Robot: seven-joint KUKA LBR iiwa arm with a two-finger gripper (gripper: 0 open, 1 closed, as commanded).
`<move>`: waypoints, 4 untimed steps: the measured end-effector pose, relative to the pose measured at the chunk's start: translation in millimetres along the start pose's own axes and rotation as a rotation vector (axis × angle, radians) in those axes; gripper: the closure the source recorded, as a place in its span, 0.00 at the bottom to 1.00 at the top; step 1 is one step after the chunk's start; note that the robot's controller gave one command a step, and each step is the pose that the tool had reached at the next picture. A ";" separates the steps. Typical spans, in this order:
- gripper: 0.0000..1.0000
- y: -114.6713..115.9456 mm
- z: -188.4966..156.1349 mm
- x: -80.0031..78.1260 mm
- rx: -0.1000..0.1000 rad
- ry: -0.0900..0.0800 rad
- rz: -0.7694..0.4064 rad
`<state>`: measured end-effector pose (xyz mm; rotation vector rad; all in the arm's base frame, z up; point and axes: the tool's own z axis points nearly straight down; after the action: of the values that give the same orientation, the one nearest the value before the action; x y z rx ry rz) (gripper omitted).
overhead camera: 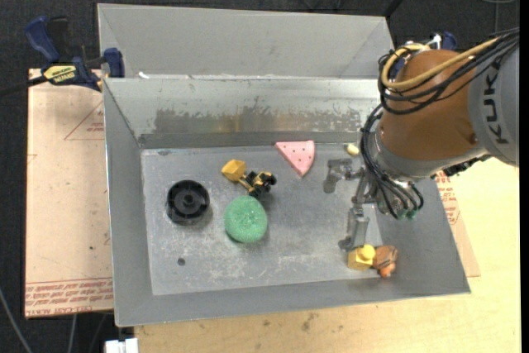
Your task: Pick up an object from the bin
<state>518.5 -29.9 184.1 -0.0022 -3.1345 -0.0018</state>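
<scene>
**Six loose things in bin, pincer low at 4 o'clock**

Six small things lie spread over the floor of the grey metal bin [207, 277], each on its own, no heap. Arm [430, 124] comes in from 3 o'clock, with an orange cover on the wrist and yellow and black cables looped over it. Pincer [354, 231] hangs low over the floor in the 4 o'clock part of the bin, pointing down. Pincer state: cannot tell, wide or narrow does not read from this angle.

Nearest thing is the yellow-and-orange toy [372, 258]. It is small and lumpy, with the yellow part on its 9 o'clock side and the orange part on its 3 o'clock side. It lies at 4 o'clock of the floor, near the front wall. Pincer tip sits at the toy's 11 o'clock edge, touching or just beside, cannot tell which.

Rest of the floor:
- pink wedge [297, 155] lies flat at 12 o'clock, near the back wall, narrow end toward 6 o'clock
- small yellow thing lies near the back wall, at the pink wedge's 3 o'clock
- yellow-and-black toy vehicle [248, 176] lies slanted at 10 o'clock, yellow end toward 10, black end toward 4
- green ball [245, 219], rough surface, lies just beside the vehicle at its 6 o'clock
- black disc [188, 202], round with a raised hub, lies at 9 o'clock near the left wall, close to the green ball but apart

The wedge, vehicle, ball and disc lie well apart from the pincer. The pink wedge is the closest of them, at the pincer's 10 o'clock.
</scene>
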 end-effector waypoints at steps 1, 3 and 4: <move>0.00 0.1 -4.2 -1.7 0.001 -0.008 -0.001; 0.00 58.3 94.1 -34.1 -0.002 -0.011 -0.124; 0.00 73.4 109.2 -58.9 0.001 -0.006 -0.149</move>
<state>576.8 43.5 74.6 0.2316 -3.1326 -0.0004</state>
